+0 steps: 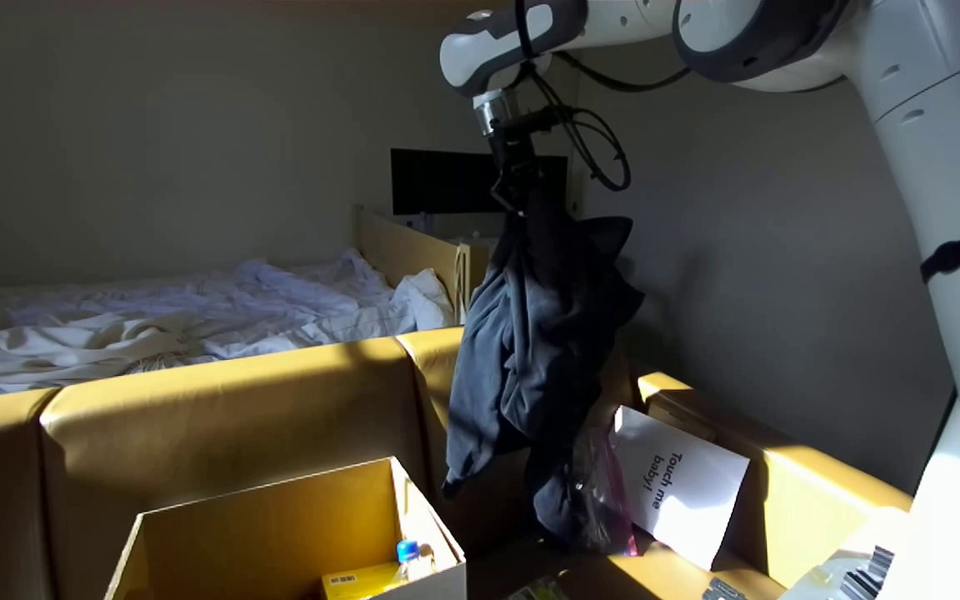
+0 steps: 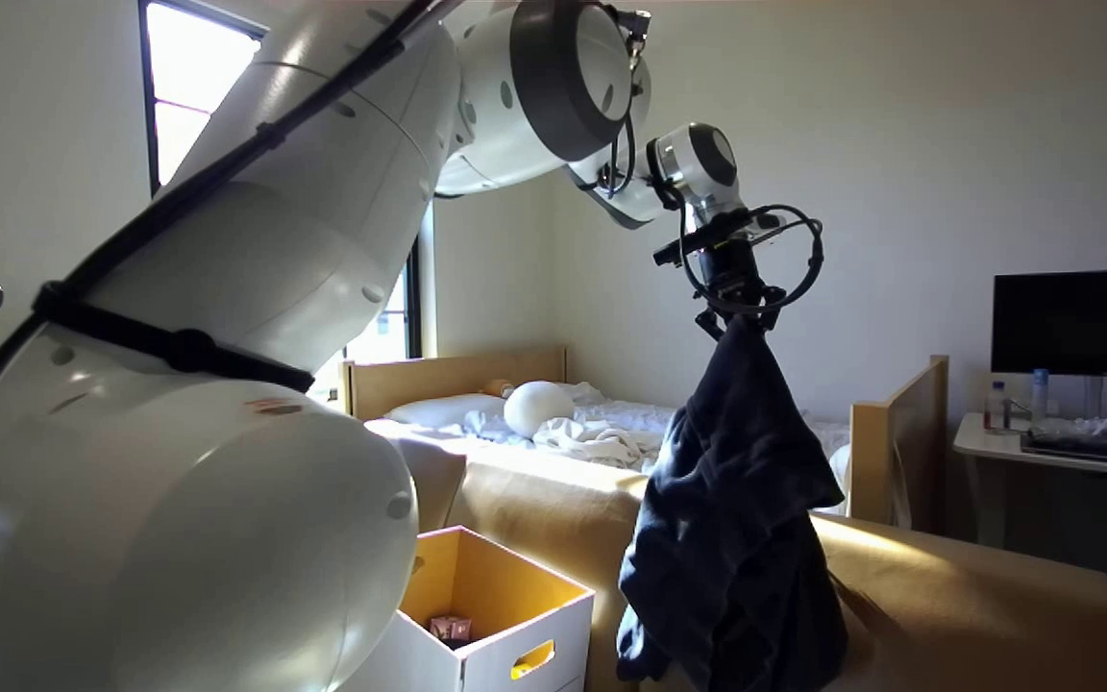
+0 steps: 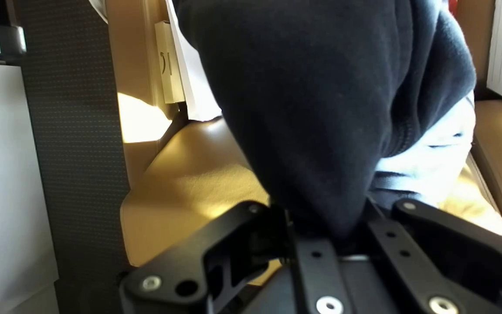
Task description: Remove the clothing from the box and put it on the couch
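Observation:
The dark navy clothing [image 1: 522, 358] hangs in the air over the couch [image 1: 230, 417], bunched at the top and drooping in long folds. It also hangs in an exterior view [image 2: 736, 538] and fills the upper middle of the wrist view [image 3: 312, 100]. My gripper [image 1: 522, 204] is shut on its top end; in the wrist view the jaws [image 3: 327, 213] pinch the cloth between them. The clothing's lowest part reaches down near the couch seat, beside a plastic bag; whether it touches is unclear. The box [image 1: 272, 521] stands open on the couch, to one side of the clothing.
A yellow carton [image 1: 355, 581] and a blue-capped bottle [image 1: 410, 560] are in the box. A plastic bag [image 1: 605, 500] and a white printed sheet [image 1: 680, 483] lie at the couch corner by the armrest. Behind the couch back are a bed [image 1: 280, 308] and a monitor [image 2: 1082, 322].

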Controlling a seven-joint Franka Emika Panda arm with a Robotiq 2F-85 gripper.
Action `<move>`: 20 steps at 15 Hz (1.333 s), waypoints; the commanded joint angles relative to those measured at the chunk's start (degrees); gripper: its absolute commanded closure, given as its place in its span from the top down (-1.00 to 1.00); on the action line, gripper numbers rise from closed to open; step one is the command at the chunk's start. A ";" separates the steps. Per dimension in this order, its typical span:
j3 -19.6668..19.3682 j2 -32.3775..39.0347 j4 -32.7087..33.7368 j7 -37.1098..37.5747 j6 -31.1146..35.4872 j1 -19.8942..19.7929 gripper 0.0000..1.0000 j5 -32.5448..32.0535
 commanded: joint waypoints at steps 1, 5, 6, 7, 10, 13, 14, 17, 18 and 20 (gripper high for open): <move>0.02 0.02 0.02 0.00 0.00 0.01 -0.80 0.00; 0.15 0.86 -0.81 0.85 -0.07 -0.03 -0.91 0.48; 0.03 1.65 -1.31 1.40 -0.45 -0.20 -0.91 0.87; -0.08 2.54 -1.69 1.30 -0.54 -0.31 -0.90 0.79; 1.00 5.11 -2.87 -0.45 -2.06 -1.74 -0.90 3.59; 2.47 7.23 -4.84 -0.26 -1.13 -2.52 -0.90 9.49; 2.70 7.88 -5.66 0.24 -0.53 -2.53 -0.88 10.99; 2.29 9.81 -9.14 1.30 3.83 -1.87 -0.90 11.63; 1.96 10.42 -10.16 1.56 5.12 -1.74 -0.90 11.13; 1.11 11.63 -12.86 3.45 6.20 -1.61 -0.91 10.69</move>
